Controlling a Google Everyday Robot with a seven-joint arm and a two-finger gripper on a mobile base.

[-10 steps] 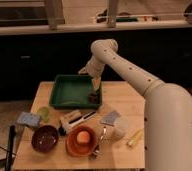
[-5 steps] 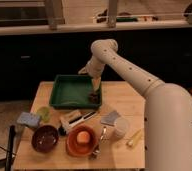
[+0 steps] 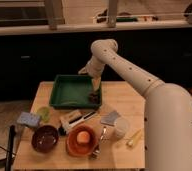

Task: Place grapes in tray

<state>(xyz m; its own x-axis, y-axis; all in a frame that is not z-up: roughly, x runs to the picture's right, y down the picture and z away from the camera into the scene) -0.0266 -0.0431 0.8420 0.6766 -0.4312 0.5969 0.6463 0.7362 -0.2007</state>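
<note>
Dark grapes point(image 3: 94, 96) in tray point(image 3: 69, 92) right near corner, pincer point(image 3: 95, 89) just above, grip unclear

I seem to be in a kitchen or dining corner. A wooden table point(image 3: 131, 102) carries a tray point(image 3: 54, 95) at 11 o'clock, an orange bowl point(image 3: 71, 146) at 6, a maroon bowl point(image 3: 44, 138) at 7 and a cup point(image 3: 120, 127) at 4. A long pale counter point(image 3: 89, 27) runs behind. My gripper point(image 3: 95, 90) hangs at the tray's 3 o'clock rim.
</note>
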